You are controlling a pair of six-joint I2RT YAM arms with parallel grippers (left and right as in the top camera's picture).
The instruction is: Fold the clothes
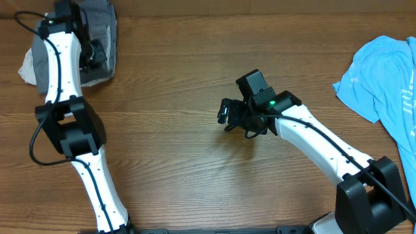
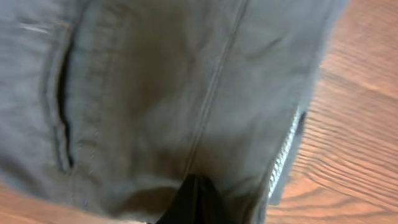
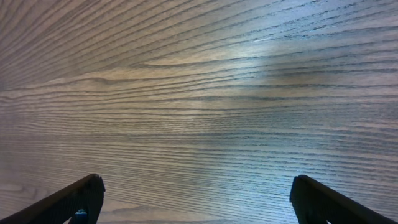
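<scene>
R claw (image 1: 224, 118) hangs over bare counter (image 1: 169, 162) near ctr of the overhead view, its two black fingers (image 3: 71, 202) spread wide apart & holding nothing. The wrist view shows only wood grain between the tips, w/ a pale sheen of light across it. A green light (image 1: 272, 103) glows on the wrist just behind the claw, & the white R arm (image 1: 325, 146) runs back to its black base (image 1: 364, 198) at btm right. L claw (image 1: 96, 55) moves at far top left, raised over the counter at the grey shorts (image 1: 104, 26). Whether it pinches the cloth or merely touches it can't be told: the wrist view gives just one dark, blurred tip (image 2: 194, 200) at the btm edge, against the fabric. That view is filled w/ the shorts close up: a pocket slit (image 2: 61, 112) at left, a stitched seam (image 2: 214, 87) down the middle, a zip (image 2: 285, 152) along the right edge, wood showing beyond. From overhead the shorts lie bunched in the top-left corner, partly hidden by the white L arm (image 1: 62, 58), w/ a pale cloth (image 1: 27, 65) poking out from under their left side. A light-blue T-shirt (image 1: 383, 78) lies rumpled at the counter's right edge, well apart from both claws & touched by neither.
</scene>
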